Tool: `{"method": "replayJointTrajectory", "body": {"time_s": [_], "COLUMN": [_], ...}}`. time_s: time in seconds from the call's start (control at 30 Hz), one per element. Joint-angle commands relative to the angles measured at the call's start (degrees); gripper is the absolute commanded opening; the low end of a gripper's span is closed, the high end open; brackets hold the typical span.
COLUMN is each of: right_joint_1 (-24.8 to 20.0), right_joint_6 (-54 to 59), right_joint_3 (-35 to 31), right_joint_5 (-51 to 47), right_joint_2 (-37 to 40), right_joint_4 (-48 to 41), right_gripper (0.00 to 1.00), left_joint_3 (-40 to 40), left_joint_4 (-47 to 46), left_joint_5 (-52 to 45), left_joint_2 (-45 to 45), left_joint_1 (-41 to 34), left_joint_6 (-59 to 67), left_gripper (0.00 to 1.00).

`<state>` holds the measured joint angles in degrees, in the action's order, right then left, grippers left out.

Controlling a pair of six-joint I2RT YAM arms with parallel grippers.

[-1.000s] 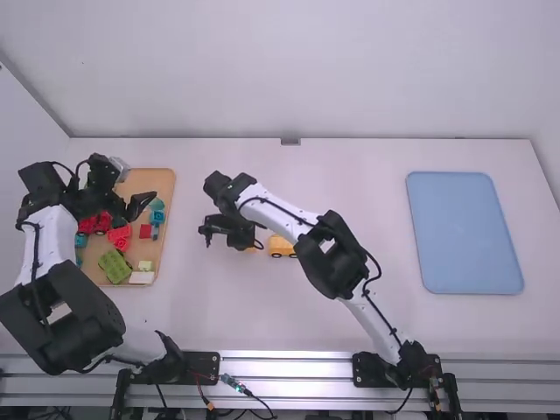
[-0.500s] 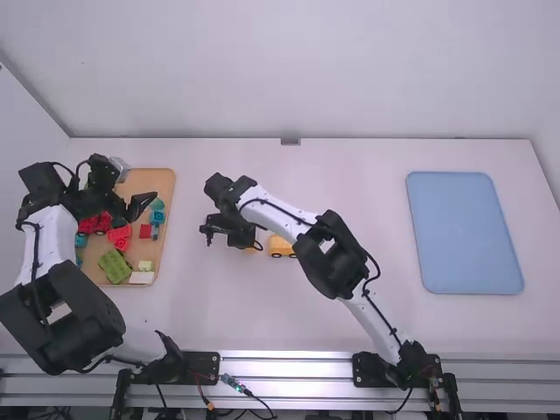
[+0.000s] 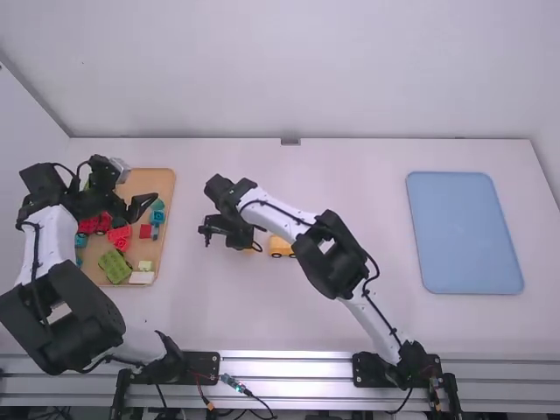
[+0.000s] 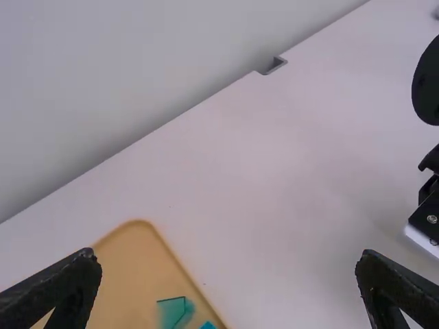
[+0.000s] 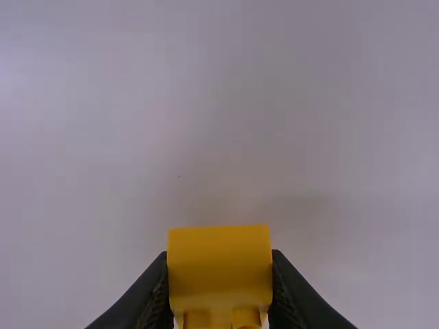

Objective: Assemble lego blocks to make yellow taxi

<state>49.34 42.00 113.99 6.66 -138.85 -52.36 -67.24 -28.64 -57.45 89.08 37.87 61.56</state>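
Meanwhile, left gripper (image 3: pixel 142 181) spread over tan tray (image 3: pixel 164 182), right gripper (image 3: pixel 243 240) pinching yellow block (image 5: pixel 219 264), arm (image 3: pixel 319 241) partly hiding wheeled piece (image 3: pixel 279 246)

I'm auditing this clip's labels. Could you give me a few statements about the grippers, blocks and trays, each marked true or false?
1. The right gripper holds a yellow block. True.
2. The left gripper is shut. False: the left gripper is open.
3. A yellow wheeled block is on the blue tray. False: the yellow wheeled block is on the white table.
4. A green block lies on the orange tray. True.
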Motion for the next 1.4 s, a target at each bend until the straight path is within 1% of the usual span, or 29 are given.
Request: {"method": "replayJointTrajectory", "body": {"time_s": [0.0,0.2,0.27,0.3,0.53,0.7,0.77,0.87,0.9,0.93,0.97,1.0,1.07,1.2,1.23,1.33,1.37], "right_joint_1": [0.1,0.1,0.1,0.1,0.1,0.1,0.2,0.2,0.1,0.1,0.2,0.2,0.2,0.1,0.1,-0.7,-0.8], "right_joint_6": [0.0,-0.2,-0.2,-0.2,-0.2,-0.2,-0.1,0.1,0.1,0.1,0.0,1.0,2.3,3.1,3.1,6.5,6.6], "right_joint_3": [-1.2,-1.2,-1.2,-1.2,-1.2,-1.2,-1.2,-1.2,-1.2,-1.2,-1.2,-1.1,-0.6,3.3,3.3,7.6,8.0], "right_joint_5": [-1.3,-1.6,-1.6,-1.6,-1.7,-1.8,-1.8,-1.8,-1.8,-1.8,-1.8,-1.7,-1.8,-1.5,-1.5,0.4,0.7], "right_joint_2": [-0.6,-0.6,-0.6,-0.6,-0.6,-0.6,-0.6,-0.6,-0.6,-0.6,-0.6,-0.6,-0.6,-0.1,-0.1,1.0,1.1], "right_joint_4": [-0.1,-0.1,-0.1,-0.1,0.1,0.1,0.1,0.1,0.5,0.6,1.0,1.2,0.6,-2.5,-2.5,-6.9,-7.3], "right_gripper": [0.0,0.01,0.07,0.13,0.33,0.4,0.48,0.5,0.65,0.73,0.93,1.0,1.0,0.99,0.99,0.99,0.99], "left_joint_3": [0.1,0.1,0.1,0.1,0.1,0.1,0.1,0.1,0.1,0.1,0.1,0.1,0.1,0.1,0.1,0.1,0.1], "left_joint_4": [-0.1,-0.2,-0.2,-0.2,-0.3,-0.3,-0.4,-0.4,-0.3,-0.3,-0.3,-0.3,-0.3,-0.3,-0.3,-0.1,-0.1], "left_joint_5": [-2.1,-2.1,-2.1,-2.1,-2.1,-2.1,-2.1,-2.1,-2.1,-2.1,-2.2,-2.2,-2.1,-2.2,-2.2,-5.0,-5.2], "left_joint_2": [-1.4,-1.4,-1.4,-1.4,-1.4,-1.4,-1.4,-1.4,-1.4,-1.4,-1.4,-1.4,-1.4,-1.4,-1.4,-1.4,-1.4], "left_joint_1": [0.0,0.0,0.0,0.0,0.0,0.0,0.0,0.0,0.0,0.0,0.0,0.0,0.0,0.0,0.0,0.0,0.0], "left_joint_6": [0.9,0.9,0.9,0.9,0.9,0.9,0.9,0.9,0.9,0.9,0.9,0.9,0.9,0.9,0.9,0.9,0.9], "left_gripper": [0.99,0.99,0.99,0.99,0.99,0.99,0.99,0.99,0.99,0.99,0.99,0.99,0.99,0.99,0.99,0.99,0.99]}}
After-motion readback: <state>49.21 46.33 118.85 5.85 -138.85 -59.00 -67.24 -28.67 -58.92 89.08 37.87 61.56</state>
